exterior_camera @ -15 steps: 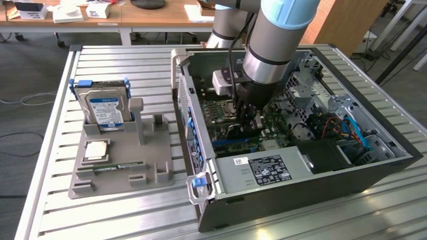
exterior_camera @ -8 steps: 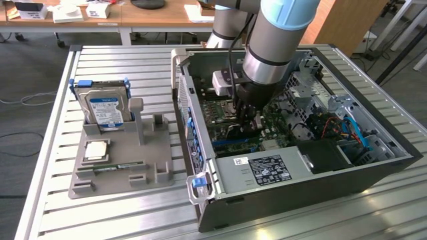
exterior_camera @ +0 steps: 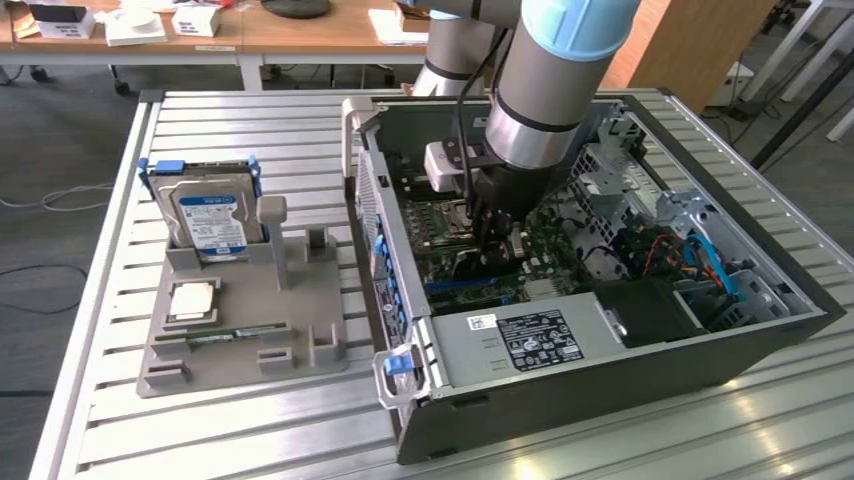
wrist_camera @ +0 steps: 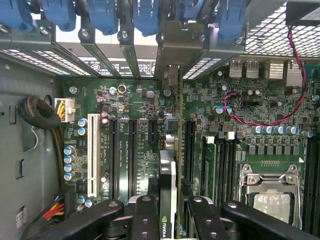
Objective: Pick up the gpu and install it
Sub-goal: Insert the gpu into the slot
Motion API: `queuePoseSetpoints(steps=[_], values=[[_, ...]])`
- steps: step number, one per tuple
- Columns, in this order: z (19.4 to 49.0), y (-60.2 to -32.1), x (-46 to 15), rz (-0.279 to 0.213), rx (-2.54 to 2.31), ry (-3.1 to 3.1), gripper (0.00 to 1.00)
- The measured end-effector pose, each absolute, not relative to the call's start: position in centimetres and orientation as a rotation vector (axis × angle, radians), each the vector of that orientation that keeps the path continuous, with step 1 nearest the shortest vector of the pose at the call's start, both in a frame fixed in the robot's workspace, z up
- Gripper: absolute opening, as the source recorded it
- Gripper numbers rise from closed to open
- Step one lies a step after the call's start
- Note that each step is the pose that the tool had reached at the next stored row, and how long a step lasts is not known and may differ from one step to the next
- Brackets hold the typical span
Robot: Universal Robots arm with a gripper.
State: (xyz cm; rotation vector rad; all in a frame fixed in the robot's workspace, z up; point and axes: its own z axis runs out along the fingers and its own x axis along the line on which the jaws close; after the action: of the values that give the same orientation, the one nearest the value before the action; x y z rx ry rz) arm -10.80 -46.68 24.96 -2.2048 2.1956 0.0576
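Counts: one arm, one gpu (wrist_camera: 170, 165), one open case (exterior_camera: 601, 390), and one tray (exterior_camera: 227, 372) holding one hard drive (exterior_camera: 211, 220), one CPU (exterior_camera: 194, 300) and one memory stick (exterior_camera: 220, 333).
Arm: reaches steeply down from the far side into the case, wrist over the motherboard (wrist_camera: 130, 105).
Claw (wrist_camera: 169, 207): narrowed, pinching the gpu by its two faces.
Gpu: inside the case, edge-on to the board among the black slots, bracket end at the rear openings. Cannot tell whether it is seated.
Tray: on the table (exterior_camera: 200, 440), at the exterior view's left of the case.
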Motion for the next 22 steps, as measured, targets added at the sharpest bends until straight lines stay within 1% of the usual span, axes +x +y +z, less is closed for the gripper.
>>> queuePoseSetpoints(steps=[22], values=[[24.69, -46.52, -10.90, 0.058, -2.205, 2.196, 0.27]])
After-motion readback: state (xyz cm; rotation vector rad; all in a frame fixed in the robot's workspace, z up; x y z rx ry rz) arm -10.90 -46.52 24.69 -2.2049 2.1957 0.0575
